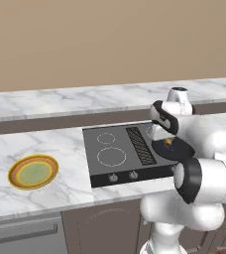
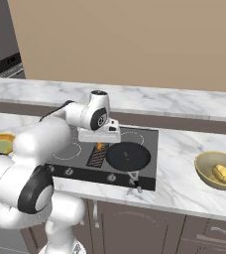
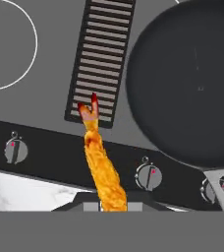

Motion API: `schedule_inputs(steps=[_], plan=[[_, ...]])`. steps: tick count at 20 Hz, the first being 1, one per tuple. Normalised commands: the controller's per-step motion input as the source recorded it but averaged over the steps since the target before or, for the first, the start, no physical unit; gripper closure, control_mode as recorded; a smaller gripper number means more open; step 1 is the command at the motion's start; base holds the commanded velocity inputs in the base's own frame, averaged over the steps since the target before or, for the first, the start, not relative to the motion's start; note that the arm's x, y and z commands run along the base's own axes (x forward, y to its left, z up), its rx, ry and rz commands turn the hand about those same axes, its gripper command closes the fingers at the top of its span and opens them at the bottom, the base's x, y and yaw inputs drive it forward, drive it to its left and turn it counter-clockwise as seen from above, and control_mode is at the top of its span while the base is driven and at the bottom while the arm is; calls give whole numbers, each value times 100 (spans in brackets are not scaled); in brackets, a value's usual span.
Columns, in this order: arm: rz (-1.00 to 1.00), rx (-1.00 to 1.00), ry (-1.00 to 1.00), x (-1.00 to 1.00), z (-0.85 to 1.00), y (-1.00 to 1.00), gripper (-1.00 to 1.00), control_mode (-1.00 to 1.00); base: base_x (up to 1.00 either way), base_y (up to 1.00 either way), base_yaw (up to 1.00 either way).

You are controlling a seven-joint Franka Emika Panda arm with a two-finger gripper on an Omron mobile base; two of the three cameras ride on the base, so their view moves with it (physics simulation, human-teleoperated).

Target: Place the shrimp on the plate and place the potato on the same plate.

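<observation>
1. Orange against the dark stove: the shrimp (image 3: 100,162) hangs from the claw (image 3: 104,206), whose tips are pinched tight on its lower end at the bottom centre of the hand view. Its red tail points up the frame toward the vent grille (image 3: 100,59). In the right base view it shows as a small orange speck (image 2: 100,146) under the hand, centre frame, clear of the stove (image 2: 144,136).
2. It appears to be held aloft like this for carrying; it must travel to the plate (image 1: 33,172), which sits at the left of the left base view on the marble desk (image 1: 35,144), well apart from the claw.
3. The potato (image 2: 222,172) waits in a tan bowl (image 2: 204,171) at the right edge of the right base view, likely second in line.
4. The black pan (image 3: 192,83) lies beside the shrimp, on the right burner.
5. Count: one shrimp, one potato, one plate, one bowl, one pan; three knobs (image 3: 148,175) show in the hand view.
</observation>
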Motion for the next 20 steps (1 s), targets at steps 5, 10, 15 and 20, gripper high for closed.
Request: schedule_inputs(steps=[5,10,15,20], plan=[[20,4,-1,-91,64,100,100,-100,0,0,0],[41,-1,0,-38,33,100,100,-100,0,0,0],[30,0,-1,-6,20,100,100,-100,0,0,0],[24,0,2,15,12,100,100,-100,0,0,0]])
